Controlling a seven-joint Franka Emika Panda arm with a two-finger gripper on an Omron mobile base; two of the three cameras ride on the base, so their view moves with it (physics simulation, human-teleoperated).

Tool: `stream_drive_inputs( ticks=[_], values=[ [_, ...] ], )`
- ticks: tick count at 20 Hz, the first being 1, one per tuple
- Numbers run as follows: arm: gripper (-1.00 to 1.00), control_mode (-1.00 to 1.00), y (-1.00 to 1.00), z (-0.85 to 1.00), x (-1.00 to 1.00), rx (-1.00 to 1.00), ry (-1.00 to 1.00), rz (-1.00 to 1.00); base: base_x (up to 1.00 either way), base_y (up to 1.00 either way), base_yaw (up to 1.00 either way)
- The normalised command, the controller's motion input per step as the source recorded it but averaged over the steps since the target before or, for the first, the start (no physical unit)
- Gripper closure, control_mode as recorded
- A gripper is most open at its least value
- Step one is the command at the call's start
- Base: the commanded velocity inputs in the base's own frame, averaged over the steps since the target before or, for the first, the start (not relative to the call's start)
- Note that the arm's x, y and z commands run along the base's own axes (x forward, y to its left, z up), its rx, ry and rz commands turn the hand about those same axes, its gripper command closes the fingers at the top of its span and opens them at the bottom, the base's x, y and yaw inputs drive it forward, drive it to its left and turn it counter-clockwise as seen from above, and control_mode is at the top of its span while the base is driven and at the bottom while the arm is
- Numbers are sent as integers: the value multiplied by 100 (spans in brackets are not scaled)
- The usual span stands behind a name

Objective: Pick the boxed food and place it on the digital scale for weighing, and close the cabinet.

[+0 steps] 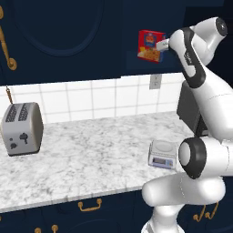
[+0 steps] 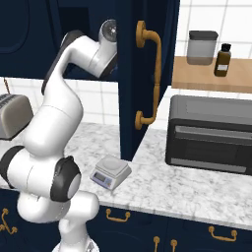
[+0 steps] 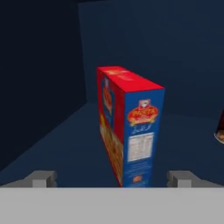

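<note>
reaching into the open cabinet (image 1: pixel 150 18), the arm has its claw (image 3: pixel 112 178) lined up on the boxed food (image 3: pixel 127 127), which stands upright on the cabinet shelf, narrow blue side toward the hand camera. the claw's two tips sit wide apart, one at each side of the box's lower end, and do not appear to touch it, so nothing is gripped yet. in the left base view the boxed food shows at about 1 o'clock, up inside the cabinet, just beside the wrist. the digital scale (image 1: pixel 162 154) waits bare on the counter (image 1: pixel 91 154) at about 4 o'clock, well below. the cabinet door (image 2: pixel 142 74) stands swung out in the right base view. judging by this, no step is finished: grasping, carrying to the scale and shutting the door all remain.
</note>
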Motion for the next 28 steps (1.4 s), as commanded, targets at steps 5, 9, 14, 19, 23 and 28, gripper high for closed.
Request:
stream_drive_inputs(
  ticks=[5,9,14,19,23,28],
  values=[
    [-100,-100,-5,-8,43,0,1,6,0,0,0],
    [-100,-100,-14,0,44,0,0,7,0,0,0],
    [-100,-100,-15,-1,40,0,1,8,0,0,0],
    [-100,-100,4,0,31,0,2,1,0,0,0],
    [100,-100,25,-4,21,0,0,0,0,0,0],
    [100,-100,0,0,0,0,0,0,0,0,0]
  ],
)
